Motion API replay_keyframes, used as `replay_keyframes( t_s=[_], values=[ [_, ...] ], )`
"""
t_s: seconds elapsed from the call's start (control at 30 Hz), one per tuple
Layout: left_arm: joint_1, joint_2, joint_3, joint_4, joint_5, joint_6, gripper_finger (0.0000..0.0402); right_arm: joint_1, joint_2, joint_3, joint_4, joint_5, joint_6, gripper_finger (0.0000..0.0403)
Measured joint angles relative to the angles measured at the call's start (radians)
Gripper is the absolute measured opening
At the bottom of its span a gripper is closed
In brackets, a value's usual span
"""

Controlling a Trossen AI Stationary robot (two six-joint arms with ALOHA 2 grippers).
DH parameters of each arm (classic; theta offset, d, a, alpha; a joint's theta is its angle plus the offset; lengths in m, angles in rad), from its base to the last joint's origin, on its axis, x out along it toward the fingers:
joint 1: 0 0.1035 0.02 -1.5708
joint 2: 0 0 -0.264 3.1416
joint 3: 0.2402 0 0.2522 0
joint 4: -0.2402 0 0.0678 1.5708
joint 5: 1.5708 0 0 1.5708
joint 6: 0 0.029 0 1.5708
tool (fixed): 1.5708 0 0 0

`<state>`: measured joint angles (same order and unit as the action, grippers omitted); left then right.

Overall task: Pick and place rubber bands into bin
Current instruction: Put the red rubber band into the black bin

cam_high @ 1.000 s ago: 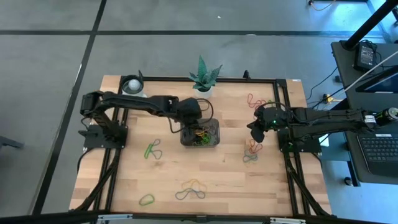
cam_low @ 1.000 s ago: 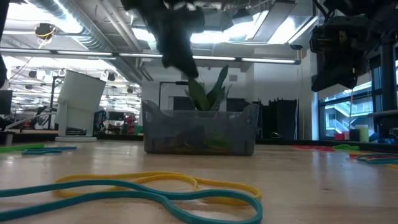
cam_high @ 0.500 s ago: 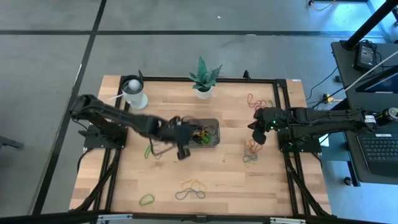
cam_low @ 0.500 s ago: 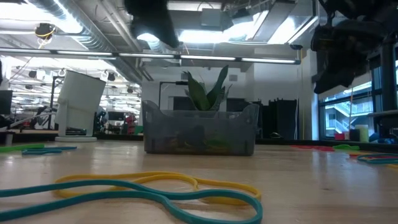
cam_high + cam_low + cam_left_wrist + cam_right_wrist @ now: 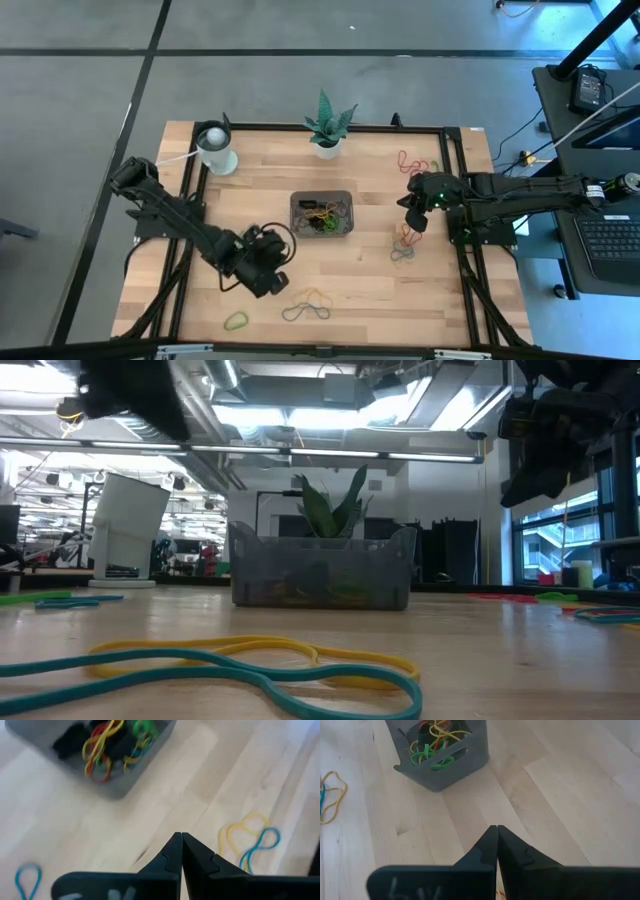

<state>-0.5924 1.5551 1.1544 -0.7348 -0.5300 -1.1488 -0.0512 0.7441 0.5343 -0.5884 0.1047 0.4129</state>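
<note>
A: Where is the bin [image 5: 322,213] found?

B: At mid-table, with rubber bands [image 5: 320,216] heaped inside; more bands [image 5: 306,304] lie loose nearby.

A: And the claws?

B: The left gripper [image 5: 272,283] is clenched on nothing beside those loose bands; the right gripper [image 5: 412,221] is pinched empty above the right side.

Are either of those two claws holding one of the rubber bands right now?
No. The left tool and the right tool are both shut with nothing between their tips, over bare wood beside the bin.
</note>
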Motion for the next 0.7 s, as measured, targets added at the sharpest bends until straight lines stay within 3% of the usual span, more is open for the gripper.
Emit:
replay_keyframes(
  t_s=[0.17, 0.43, 0.7],
  values=[
    [-0.047, -0.002, -0.048, -0.003, 0.018, -0.090, 0.0001, 0.000, 0.000, 0.000, 0.007, 0.000, 0.009, 0.0004],
    [-0.095, -0.049, -0.135, -0.002, 0.039, -0.087, 0.0001, -0.011, 0.001, 0.002, 0.079, 0.035, 0.064, 0.0002],
    [-0.068, -0.276, -0.327, -0.001, 0.016, 0.002, 0.0001, -0.131, 0.144, 0.147, -0.045, 0.106, 0.164, 0.0001]
  ],
)
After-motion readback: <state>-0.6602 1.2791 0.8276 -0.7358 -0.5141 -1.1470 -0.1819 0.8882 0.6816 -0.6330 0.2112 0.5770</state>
